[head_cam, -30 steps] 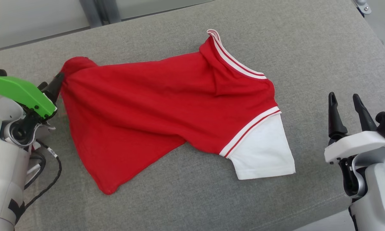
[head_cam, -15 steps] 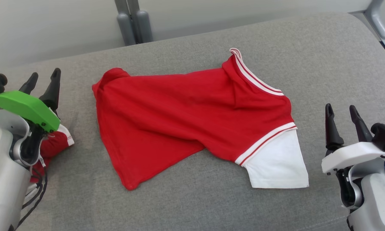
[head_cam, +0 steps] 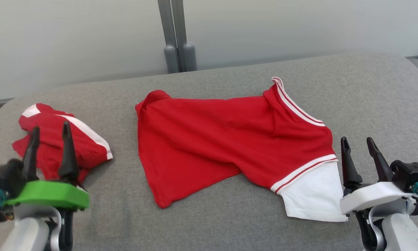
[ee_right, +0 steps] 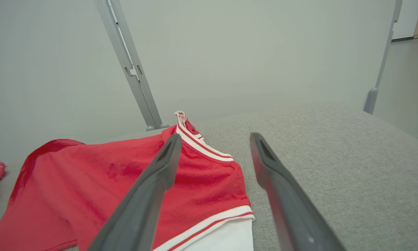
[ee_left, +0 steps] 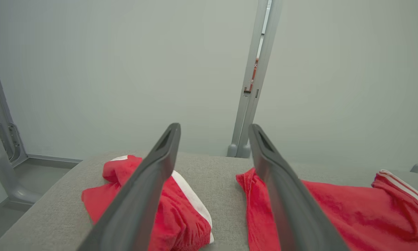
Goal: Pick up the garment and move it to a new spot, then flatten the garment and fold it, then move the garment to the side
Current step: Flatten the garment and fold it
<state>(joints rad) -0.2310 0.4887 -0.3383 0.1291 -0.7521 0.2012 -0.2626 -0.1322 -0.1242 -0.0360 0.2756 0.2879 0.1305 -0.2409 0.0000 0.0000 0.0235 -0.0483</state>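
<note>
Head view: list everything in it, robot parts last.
shirt: one, red with a white sleeve, spread at the cushion's middle
bundle: one, red and white, crumpled at the cushion's left
cushion: one, grey, under both garments
posts: two, grey, side by side behind the cushion
wall: one, pale grey, at the back
left end effector: one, dark fingers on green mount, lower left, open
right end effector: one, dark fingers on white mount, lower right, open

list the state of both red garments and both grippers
red shirt with the white sleeve, laid out in the middle, wrinkled, unfolded, not held
crumpled red garment, bunched in a heap at the left, not held
left gripper, open, empty, near the crumpled red garment
right gripper, open, empty, beside the shirt's sleeve end
</note>
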